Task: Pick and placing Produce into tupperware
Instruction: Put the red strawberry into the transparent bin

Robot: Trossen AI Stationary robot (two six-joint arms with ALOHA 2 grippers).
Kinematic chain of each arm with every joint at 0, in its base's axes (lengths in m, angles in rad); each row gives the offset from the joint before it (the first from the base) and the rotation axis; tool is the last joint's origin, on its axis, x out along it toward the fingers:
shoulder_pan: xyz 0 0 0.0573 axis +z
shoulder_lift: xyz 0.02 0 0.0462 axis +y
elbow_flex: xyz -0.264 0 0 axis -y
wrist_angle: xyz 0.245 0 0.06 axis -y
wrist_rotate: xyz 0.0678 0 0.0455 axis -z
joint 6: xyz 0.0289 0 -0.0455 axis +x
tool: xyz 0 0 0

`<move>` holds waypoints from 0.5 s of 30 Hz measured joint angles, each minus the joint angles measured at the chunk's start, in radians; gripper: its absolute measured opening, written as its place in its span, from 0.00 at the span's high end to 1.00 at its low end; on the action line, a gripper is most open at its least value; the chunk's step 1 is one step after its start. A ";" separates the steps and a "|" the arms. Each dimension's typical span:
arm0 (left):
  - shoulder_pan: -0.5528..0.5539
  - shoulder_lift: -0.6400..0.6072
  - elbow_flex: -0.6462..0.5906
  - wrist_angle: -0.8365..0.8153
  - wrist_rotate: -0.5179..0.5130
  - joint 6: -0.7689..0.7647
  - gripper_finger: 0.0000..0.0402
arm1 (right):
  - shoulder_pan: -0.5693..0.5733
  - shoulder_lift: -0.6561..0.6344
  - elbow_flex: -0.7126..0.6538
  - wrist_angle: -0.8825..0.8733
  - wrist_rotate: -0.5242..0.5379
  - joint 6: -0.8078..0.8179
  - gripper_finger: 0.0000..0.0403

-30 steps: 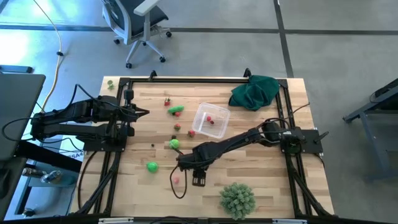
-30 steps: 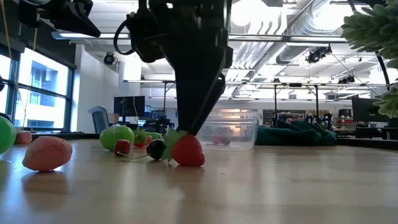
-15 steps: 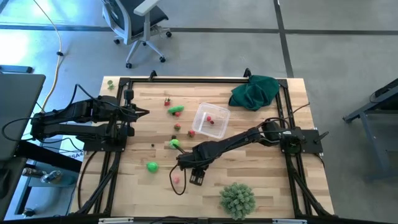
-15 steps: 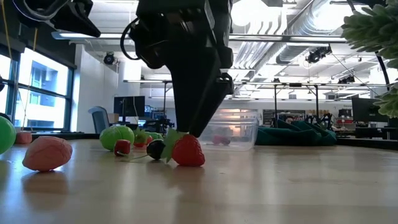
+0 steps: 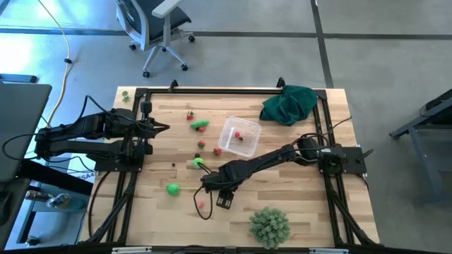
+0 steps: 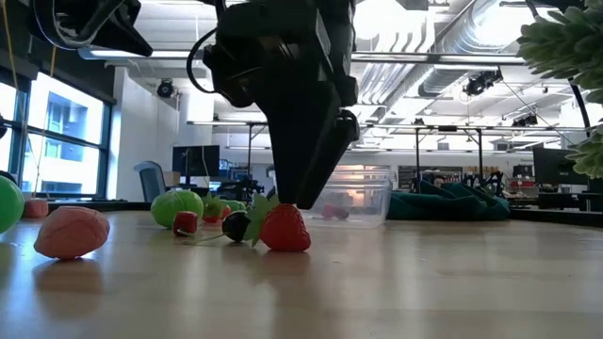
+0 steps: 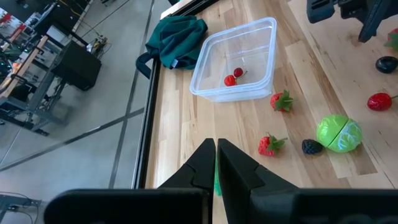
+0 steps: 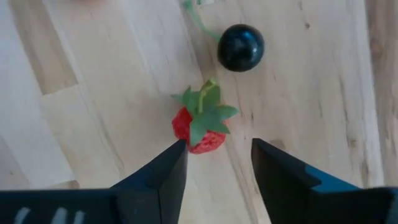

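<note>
A red strawberry [image 8: 199, 129] with a green leaf top lies on the wooden table next to a black berry [image 8: 240, 47]. My right gripper [image 8: 217, 149] points down over the strawberry, open, one finger on each side of its near end; in the low view its fingers [image 6: 303, 188] end just above the strawberry [image 6: 285, 229]. The clear tupperware [image 5: 239, 136] stands mid-table with two red cherries [image 7: 231, 79] inside. More produce lies to its left: strawberries [image 7: 281, 101], a green piece [image 7: 339, 132], a green ball [image 5: 172, 188]. My left gripper [image 5: 164, 128] hangs shut over the table's left side. My right gripper comes at the strawberry from above, pointing down. One fingertip [image 8: 180, 149] stands right at the strawberry's red side [image 8: 186, 138]; whether it touches cannot be told. The strawberry lies on the table.
A dark green cloth [image 5: 289, 104] is bunched at the far right corner. A pale-green spiky ball [image 5: 270, 226] sits near the front edge. A pink piece [image 5: 200, 203] lies just left of my right gripper. Bare wood lies right of the tupperware.
My right gripper has rolled a little about its own pointing line while staying over the strawberry. The strawberry and the black berry have kept their places.
</note>
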 joint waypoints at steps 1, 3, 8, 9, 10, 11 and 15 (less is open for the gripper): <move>0.000 0.000 0.000 0.000 0.000 0.000 0.98 | 0.000 0.000 0.000 0.000 0.009 0.003 0.55; 0.000 0.000 0.000 0.000 0.000 0.000 0.98 | 0.000 0.000 0.000 0.000 0.018 0.010 0.50; 0.000 0.000 0.000 0.000 0.000 0.000 0.98 | 0.003 0.000 0.000 0.000 0.000 0.030 0.43; 0.000 0.000 0.000 0.000 0.000 0.000 0.98 | 0.006 0.000 0.000 0.000 -0.006 0.032 0.43; 0.000 0.000 0.000 0.000 0.000 0.000 0.98 | 0.009 0.000 -0.001 0.001 -0.011 0.032 0.42; 0.000 0.000 0.000 0.000 0.000 0.000 0.98 | 0.012 0.000 -0.001 0.004 -0.012 0.032 0.42; 0.000 0.000 0.000 0.000 0.000 0.000 0.98 | 0.017 0.000 -0.001 0.026 -0.013 0.026 0.42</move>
